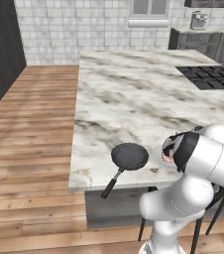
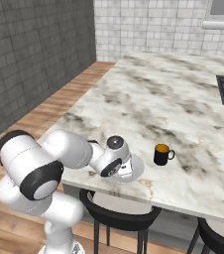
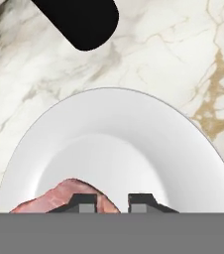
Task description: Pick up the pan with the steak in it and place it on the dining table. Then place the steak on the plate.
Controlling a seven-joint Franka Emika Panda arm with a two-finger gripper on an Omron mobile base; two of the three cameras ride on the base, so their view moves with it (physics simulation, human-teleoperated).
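The black pan (image 1: 130, 156) sits empty on the marble dining table (image 1: 134, 99) near its front edge, with its handle (image 1: 109, 187) sticking out over the edge. Just to its right lies the light-grey plate (image 3: 119, 144), partly hidden by my arm in the base views. My gripper (image 3: 115, 203) hangs low over the plate's near part, its fingers a narrow gap apart and shut on the pink steak (image 3: 64, 197). The meat spreads past the left finger over the plate. In the hand view the dark mug shows at the top.
A small dark mug (image 2: 161, 155) with an orange inside stands on the table to the right of the plate. A black gas stove (image 1: 210, 77) is set into the far right of the top. Black chairs (image 2: 119, 216) are tucked under the front edge.
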